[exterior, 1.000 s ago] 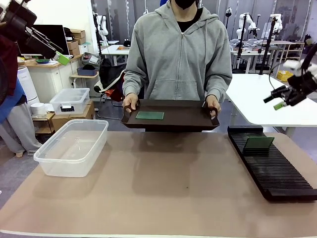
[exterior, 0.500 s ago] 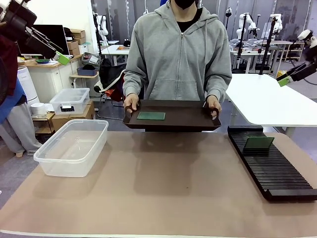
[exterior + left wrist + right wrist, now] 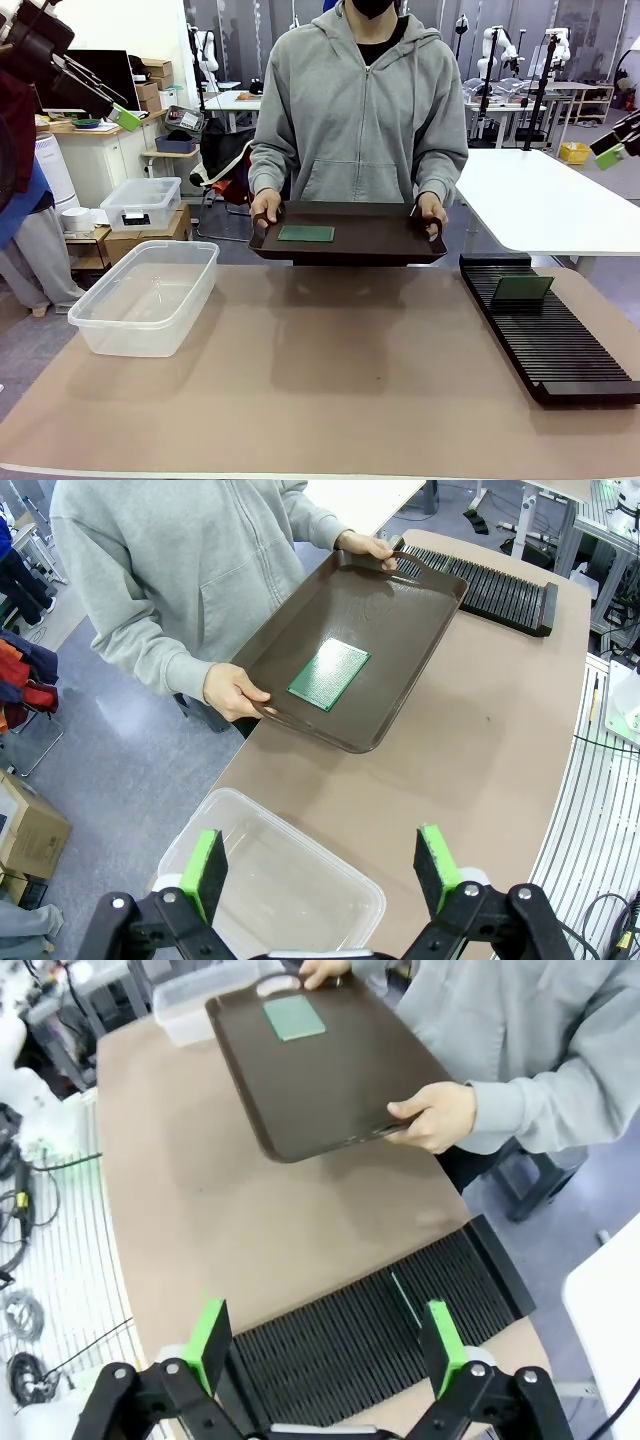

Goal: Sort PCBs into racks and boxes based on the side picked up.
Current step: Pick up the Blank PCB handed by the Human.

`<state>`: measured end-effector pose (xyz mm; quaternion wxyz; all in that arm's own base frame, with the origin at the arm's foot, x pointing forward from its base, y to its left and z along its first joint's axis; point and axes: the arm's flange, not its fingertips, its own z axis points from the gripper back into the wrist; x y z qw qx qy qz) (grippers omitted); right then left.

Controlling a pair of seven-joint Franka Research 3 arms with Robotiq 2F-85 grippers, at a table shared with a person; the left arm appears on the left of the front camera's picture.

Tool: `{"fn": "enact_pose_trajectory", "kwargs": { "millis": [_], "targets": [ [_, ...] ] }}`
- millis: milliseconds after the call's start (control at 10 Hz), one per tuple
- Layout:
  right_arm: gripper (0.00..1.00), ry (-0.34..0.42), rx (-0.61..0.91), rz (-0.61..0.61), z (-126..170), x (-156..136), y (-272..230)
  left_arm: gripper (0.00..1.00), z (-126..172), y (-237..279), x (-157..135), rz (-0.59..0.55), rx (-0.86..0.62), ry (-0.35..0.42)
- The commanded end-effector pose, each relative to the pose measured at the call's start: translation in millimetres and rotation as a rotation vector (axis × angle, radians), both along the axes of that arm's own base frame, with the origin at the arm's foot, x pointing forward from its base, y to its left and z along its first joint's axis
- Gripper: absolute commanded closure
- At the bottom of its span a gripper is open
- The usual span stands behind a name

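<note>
My left gripper [image 3: 322,868] and right gripper [image 3: 325,1348] both hang with fingers apart, gripping nothing. One PCB [image 3: 305,233] lies flat at the left end of the tray [image 3: 385,238] a person [image 3: 360,110] holds over the bench [image 3: 330,380] far edge. Second PCB [image 3: 522,288] stands slotted at the far end of the rack [image 3: 565,350], bench right edge.

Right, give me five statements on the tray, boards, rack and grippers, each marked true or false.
1. A person holds the brown tray by both handles. True.
2. The PCB on the tray stands upright. False: it lies flat.
3. A second PCB stands in the black slotted rack. True.
4. The right gripper grips a PCB. False: it is open, holding nothing.
5. The left gripper is open. True.
</note>
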<state>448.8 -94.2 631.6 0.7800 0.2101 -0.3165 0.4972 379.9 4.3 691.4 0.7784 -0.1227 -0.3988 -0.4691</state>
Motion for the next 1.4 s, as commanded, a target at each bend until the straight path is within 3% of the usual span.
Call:
{"fn": "enact_pose_trajectory", "kwargs": {
  "millis": [0,400,700,1000,1300],
  "targets": [
    [0.0,0.032,-0.002,0.023,14,-6,-4,0.0,0,1,-1,-0.008,0.0,0.003],
    [0.0,-0.008,-0.001,0.005,26,-19,-20,0.0,0,1,-1,-0.008,0.0,0.003],
    [0.0,-0.105,0.0,-0.05,29,-28,-33,0.0,0,1,-1,-0.008,0.0,0.003],
    [0.0,-0.142,0.004,-0.098,30,-32,-43,0.0,0,1,-1,-0.008,0.0,0.003],
    [0.0,-0.112,-0.004,-0.1,37,-29,-51,0.0,0,1,-1,-0.008,0.0,0.003]
  ]
}}
